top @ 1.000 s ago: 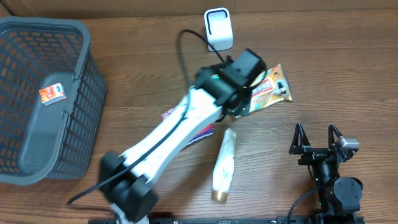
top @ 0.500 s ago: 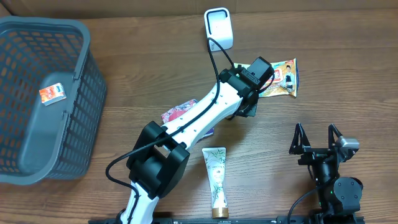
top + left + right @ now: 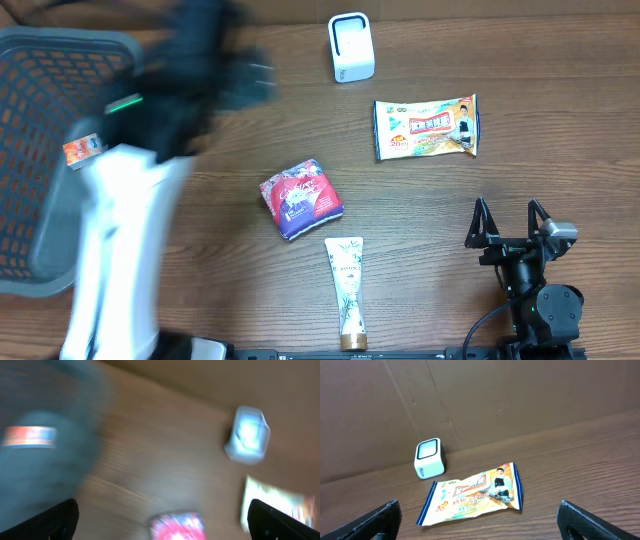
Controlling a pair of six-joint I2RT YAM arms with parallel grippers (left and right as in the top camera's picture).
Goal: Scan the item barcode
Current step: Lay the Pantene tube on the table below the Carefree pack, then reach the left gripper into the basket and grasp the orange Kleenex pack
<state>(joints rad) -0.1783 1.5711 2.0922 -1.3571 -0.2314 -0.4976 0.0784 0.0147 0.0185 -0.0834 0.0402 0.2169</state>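
The white scanner (image 3: 351,47) stands at the back of the table. An orange and white snack packet (image 3: 425,127) lies flat to its right, also in the right wrist view (image 3: 472,492). My left gripper (image 3: 250,82) is a blur over the table's left side beside the basket; its wrist view shows it open (image 3: 165,522) with nothing between the fingers. My right gripper (image 3: 513,222) rests open at the front right, empty (image 3: 480,522). The scanner (image 3: 428,457) faces it from behind the packet.
A grey mesh basket (image 3: 30,220) at the left holds a small red and white packet (image 3: 84,149). A red and purple pouch (image 3: 301,197) and a pale tube (image 3: 347,290) lie mid-table. A cardboard wall (image 3: 470,395) backs the table.
My left gripper opened and let go of the snack packet, which now lies flat right of the scanner. The left arm swung fast to the left. The right arm stayed still.
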